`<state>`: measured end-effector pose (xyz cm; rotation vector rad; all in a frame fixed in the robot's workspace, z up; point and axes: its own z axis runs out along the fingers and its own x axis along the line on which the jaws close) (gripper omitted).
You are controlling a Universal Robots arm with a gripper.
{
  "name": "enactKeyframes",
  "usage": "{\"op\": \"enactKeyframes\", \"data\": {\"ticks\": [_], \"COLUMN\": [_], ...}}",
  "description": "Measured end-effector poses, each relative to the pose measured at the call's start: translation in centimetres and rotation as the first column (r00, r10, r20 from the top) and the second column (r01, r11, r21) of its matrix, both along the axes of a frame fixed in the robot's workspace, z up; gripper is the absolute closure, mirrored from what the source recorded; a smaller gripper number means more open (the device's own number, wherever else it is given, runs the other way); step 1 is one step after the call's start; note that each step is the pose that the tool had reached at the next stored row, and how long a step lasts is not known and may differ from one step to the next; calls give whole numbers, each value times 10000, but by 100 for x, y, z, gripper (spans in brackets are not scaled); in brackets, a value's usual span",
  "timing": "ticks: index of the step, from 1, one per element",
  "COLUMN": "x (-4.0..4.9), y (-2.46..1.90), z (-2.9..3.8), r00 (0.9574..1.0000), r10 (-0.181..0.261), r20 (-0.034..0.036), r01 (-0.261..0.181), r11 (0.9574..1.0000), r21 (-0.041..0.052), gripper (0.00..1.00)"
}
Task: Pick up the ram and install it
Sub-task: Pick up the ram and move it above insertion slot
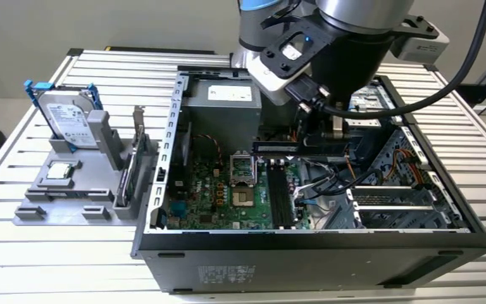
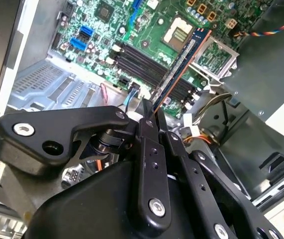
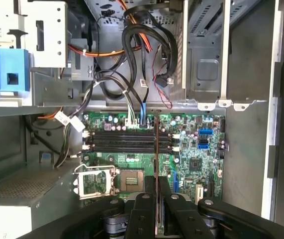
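Note:
My gripper [image 1: 328,144] is shut on the ram [image 1: 298,147], a thin dark stick that it holds level inside the open computer case [image 1: 311,247], above the motherboard [image 1: 226,196]. In the second wrist view the ram [image 2: 181,64] runs out from between the black fingers [image 2: 149,134] at a slant across the black memory slots [image 2: 142,62]. The first wrist view shows the ram [image 3: 155,149] edge-on, crossing the memory slots [image 3: 127,139] at a right angle. It hangs clear of the board and touches no slot.
On the exterior view's left, a grey fixture [image 1: 66,202] carries a hard drive in a blue frame [image 1: 64,117], a processor chip [image 1: 60,171] and an upright card with a bracket [image 1: 133,164]. Inside the case are the power supply [image 1: 222,101], the empty processor socket [image 1: 241,168] and cable bundles [image 3: 142,45].

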<state>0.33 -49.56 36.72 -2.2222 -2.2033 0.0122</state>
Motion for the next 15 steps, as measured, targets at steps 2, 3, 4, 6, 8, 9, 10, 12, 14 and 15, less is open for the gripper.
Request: {"op": "enactKeyframes", "data": {"ticks": [2,3,4,6,8,9,10,12,14,15], "x": [29,42,53,67,68,68,69,69,69,69], "y": [0,0,0,0,0,0,0,0,0,0], "z": [-3,-3,-4,-5,-6,-7,-8,-9,-9,-8], "r00": [10000,10000,10000,10000,10000,10000,10000,10000,10000,10000], "r10": [0,-1,0,-1,-1,-1,-1,0,0,0], "r20": [0,0,0,0,0,-1,0,0,0,0], "r01": [0,1,0,1,1,1,1,0,0,0], "r11": [10000,10000,10000,10000,10000,10000,10000,10000,10000,10000], "r21": [0,0,0,0,0,0,-3,-3,-4,-4], "gripper": [100,100,100,100,100,100,100,100,100,100]}}
